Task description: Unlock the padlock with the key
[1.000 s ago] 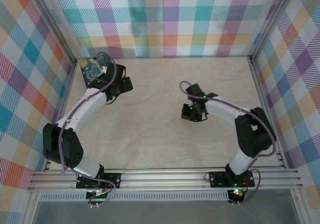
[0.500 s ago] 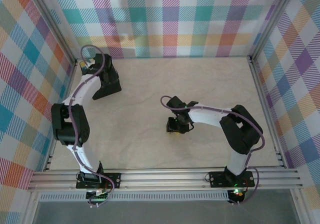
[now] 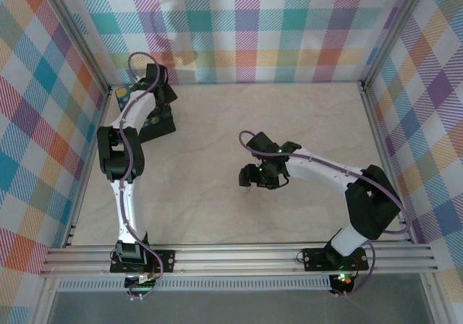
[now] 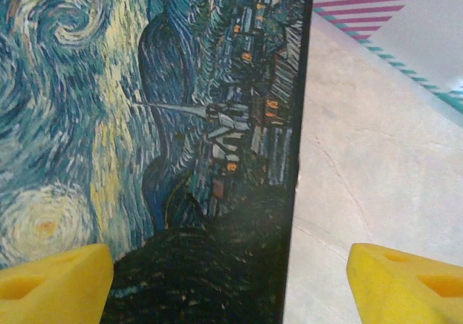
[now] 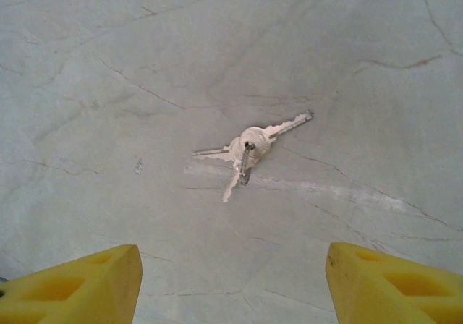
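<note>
Within the last second, has carried the left gripper (image 4: pixel 231 288) from beside to directly above the dark flat box printed with a swirly blue-yellow night sky (image 4: pixel 145 121) in the far-left corner, yellow fingers spread wide over its lid. Has also drawn the right gripper (image 5: pixel 231 284) leftward toward mid-table, fingers likewise spread apart, nothing held, poised over the small bunch of silver metal keys (image 5: pixel 249 149) lying flat on the pale marbled table (image 5: pixel 108 64). Points, probably, to picking up the keys next. Box lid shut, contents hidden; possibly holds the tiny grey-silver metal padlock, but cannot tell.
</note>
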Controlling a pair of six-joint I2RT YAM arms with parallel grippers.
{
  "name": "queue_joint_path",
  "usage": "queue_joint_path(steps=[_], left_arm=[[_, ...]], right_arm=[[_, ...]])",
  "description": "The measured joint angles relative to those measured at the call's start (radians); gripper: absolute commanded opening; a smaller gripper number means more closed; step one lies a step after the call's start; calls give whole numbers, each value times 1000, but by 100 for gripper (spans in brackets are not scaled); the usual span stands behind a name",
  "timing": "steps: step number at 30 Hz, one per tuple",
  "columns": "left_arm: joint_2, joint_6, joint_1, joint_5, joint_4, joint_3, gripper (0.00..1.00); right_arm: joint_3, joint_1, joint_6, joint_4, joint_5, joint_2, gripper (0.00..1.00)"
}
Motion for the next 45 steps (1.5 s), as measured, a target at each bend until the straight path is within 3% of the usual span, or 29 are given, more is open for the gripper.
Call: queue_joint_path(steps=[10,14,21,28,36,41,45], left_arm=[[58,156,-47,-79,-78,68,82],[64,179,-58,-121,-91,69,68],[63,236,-83,-188,-117,51,60],[-94,270,-139,-201,-5,-221,60],[-288,283,-286,-171,72,-500,60],[-371,286,-383,-108,88,-592,61],[-408,271,-402,-14,75,-604,69]], right_arm=[[1,-1,-2,-3,-3,0,69],[-4,-1,-2,-4,-3,-20,69],[-64,-1,0,-9,-3,-135,69],[-85,-1,2,-30,2,-207,69],[-112,-4,4,-40,10,-240,69],[-144,-5,11,-44,17,-274,69],[-157,-18,23,-46,25,-315,69]])
